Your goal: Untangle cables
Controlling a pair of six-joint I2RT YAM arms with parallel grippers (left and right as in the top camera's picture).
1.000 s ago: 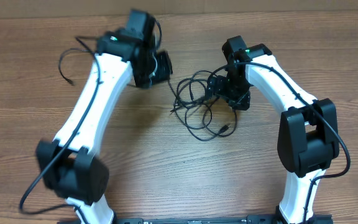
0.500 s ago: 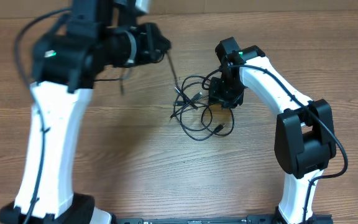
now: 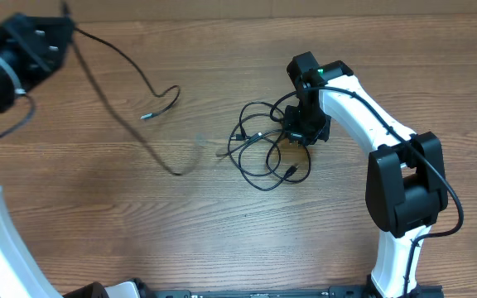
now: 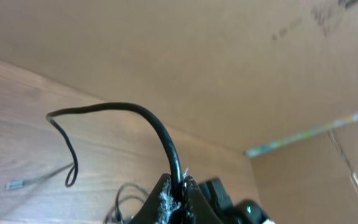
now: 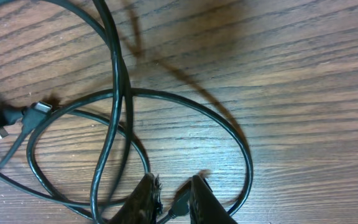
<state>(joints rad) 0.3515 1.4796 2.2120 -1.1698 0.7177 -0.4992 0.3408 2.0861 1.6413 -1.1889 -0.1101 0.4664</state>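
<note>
So the left gripper (image 4: 178, 186) is clamped shut on one black cable (image 4: 171, 155) and sits lifted off the tabletop (image 3: 222, 232) in the upper left of the overhead frame. From there the cable hangs down and to the right, with its silver plug tip (image 3: 146, 116) lying just left of center. Another stretch seems to sag on toward the tangle (image 3: 263, 153) mid-frame, though I can't tell if it's actually caught in there. The right gripper (image 5: 173, 183) is down at the tangle's upper right edge, jaws nearly together with a strand between them. Can't tell if it's really biting. My guess is it all comes down to that diagonal line: the tangle lies down-right of the left gripper, with the right one anchoring its far side.
</note>
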